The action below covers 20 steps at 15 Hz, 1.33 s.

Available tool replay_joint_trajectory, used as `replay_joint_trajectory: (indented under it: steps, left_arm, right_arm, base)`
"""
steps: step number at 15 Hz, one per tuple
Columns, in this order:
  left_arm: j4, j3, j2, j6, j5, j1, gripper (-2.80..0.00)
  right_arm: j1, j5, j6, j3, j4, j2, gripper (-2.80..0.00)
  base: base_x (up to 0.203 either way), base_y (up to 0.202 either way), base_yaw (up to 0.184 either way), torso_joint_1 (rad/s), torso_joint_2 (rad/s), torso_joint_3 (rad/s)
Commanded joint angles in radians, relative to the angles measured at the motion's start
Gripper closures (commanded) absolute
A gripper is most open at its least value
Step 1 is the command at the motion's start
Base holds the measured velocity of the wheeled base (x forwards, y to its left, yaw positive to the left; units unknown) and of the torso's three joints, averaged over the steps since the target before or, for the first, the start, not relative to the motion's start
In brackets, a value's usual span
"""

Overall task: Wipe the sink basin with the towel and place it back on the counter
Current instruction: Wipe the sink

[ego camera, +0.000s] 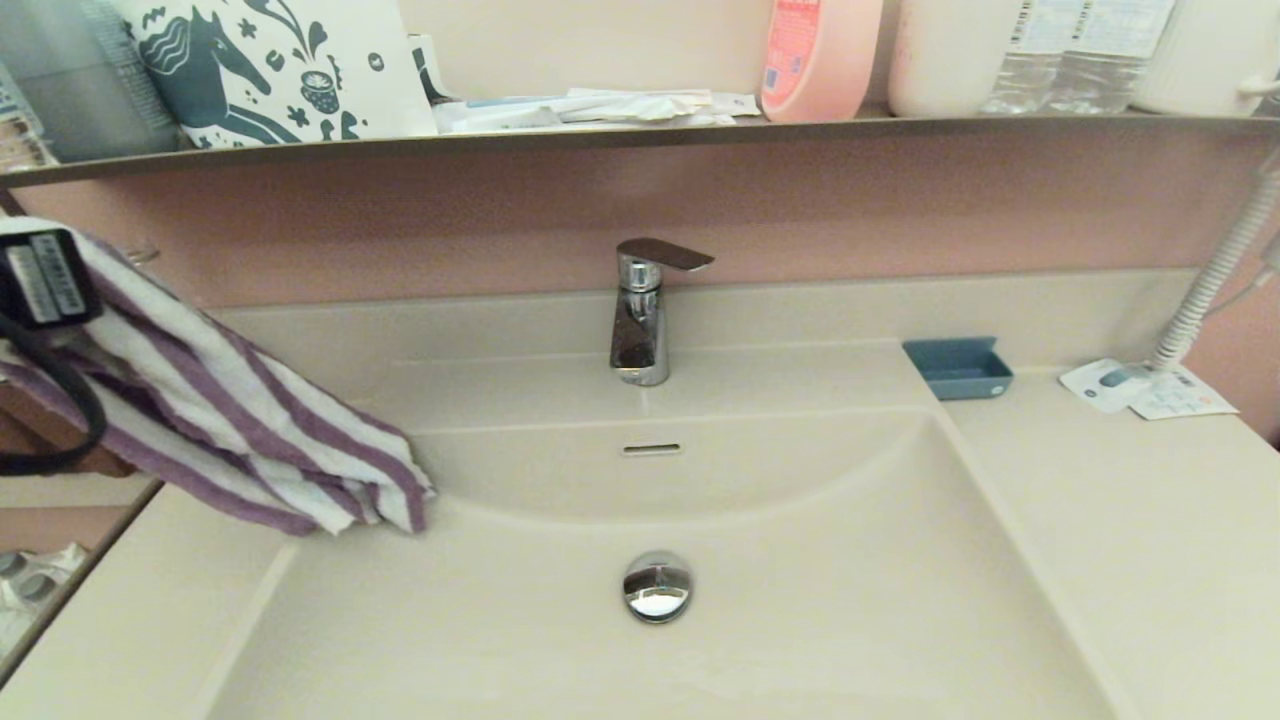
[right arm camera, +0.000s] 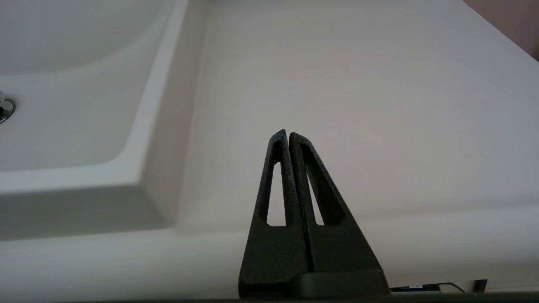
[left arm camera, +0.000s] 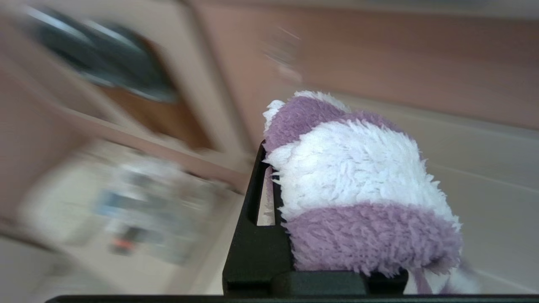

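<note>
The left end effector (left arm camera: pixel 337 176) is up in the air at the left side of the sink, clamped on a purple-and-white striped towel (ego camera: pixel 250 420). In the left wrist view one black finger (left arm camera: pixel 257 219) shows pressed against the fluffy bundle, while the other is buried behind it. From that end effector the towel droops down and toward the middle, and its loose lower corner hangs just over the left rim of the sink basin (ego camera: pixel 800 620); I cannot tell whether it touches the surface.

Well beyond the hanging corner, toward the middle of the basin, sits the round chrome drain plug (ego camera: pixel 657 586), with the slot overflow (ego camera: pixel 651 449) and the chrome tap (ego camera: pixel 640 320) farther back.

The right end effector (right arm camera: pixel 288 134) is out of the head view; its wrist view shows the two black fingers pressed together with nothing between them, hovering above the flat table (right arm camera: pixel 358 105) just beside the basin's right rim.

On the far side of that stretch of table rest a small blue tray (ego camera: pixel 958 368) and some paper leaflets (ego camera: pixel 1145 388). A shelf (ego camera: pixel 640 135) above the tap carries bottles and a patterned bag.
</note>
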State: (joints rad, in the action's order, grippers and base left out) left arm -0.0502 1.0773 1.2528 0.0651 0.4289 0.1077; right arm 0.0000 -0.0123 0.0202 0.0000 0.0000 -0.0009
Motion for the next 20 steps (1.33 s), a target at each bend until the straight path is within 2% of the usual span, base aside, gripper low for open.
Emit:
replay_joint_trajectory:
  steps: [1,2,3,5,8,10,12,15,16,17,20]
  left_arm:
    - [0.041,0.054,-0.111,0.119,-0.002,0.081,0.0]
    - [0.085,0.085,-0.144,0.172,-0.005,0.101,0.0]
    - [0.149,0.119,-0.175,0.193,-0.011,0.109,0.0]
    - [0.277,0.182,-0.217,0.205,-0.018,0.117,0.0]
    - [0.311,0.155,-0.232,0.207,-0.005,0.192,0.0]
    - [0.313,0.075,-0.229,0.204,-0.028,0.262,0.0]
    - [0.308,-0.05,-0.241,0.201,-0.113,0.339,0.0]
    - [0.255,-0.23,-0.226,0.18,-0.315,0.499,0.0]
    - [0.235,-0.271,-0.22,0.176,-0.363,0.532,0.0]
    - [0.226,-0.316,-0.222,0.176,-0.404,0.557,0.0]
    - [0.219,-0.428,-0.226,0.173,-0.459,0.577,0.0]
  right_arm:
    - [0.0,0.0,0.0,0.0,0.0,0.001,0.0]
    - [0.001,0.0,0.001,0.0,0.0,0.001,0.0]
    - [0.0,0.0,0.001,0.0,0.0,0.001,0.0]
    - [0.0,0.0,0.0,0.0,0.0,0.001,0.0]
    - [0.0,0.0,0.0,0.0,0.0,0.001,0.0]
    - [0.0,0.0,0.0,0.0,0.0,0.001,0.0]
    - [0.0,0.0,0.0,0.0,0.0,0.001,0.0]
    - [0.0,0.0,0.0,0.0,0.0,0.001,0.0]
    - [0.0,0.0,0.0,0.0,0.0,0.001,0.0]
    - [0.0,0.0,0.0,0.0,0.0,0.001,0.0]
    - [0.0,0.0,0.0,0.0,0.0,0.001,0.0]
  base:
    - [0.0,0.0,0.0,0.0,0.0,0.0]
    - [0.0,0.0,0.0,0.0,0.0,0.0]
    - [0.0,0.0,0.0,0.0,0.0,0.0]
    - [0.0,0.0,0.0,0.0,0.0,0.0]
    - [0.0,0.0,0.0,0.0,0.0,0.0]
    - [0.0,0.0,0.0,0.0,0.0,0.0]
    - [0.0,0.0,0.0,0.0,0.0,0.0]
    - [0.0,0.0,0.0,0.0,0.0,0.0]
    - [0.0,0.0,0.0,0.0,0.0,0.0]
    - [0.0,0.0,0.0,0.0,0.0,0.0]
    - [0.0,0.0,0.0,0.0,0.0,0.0]
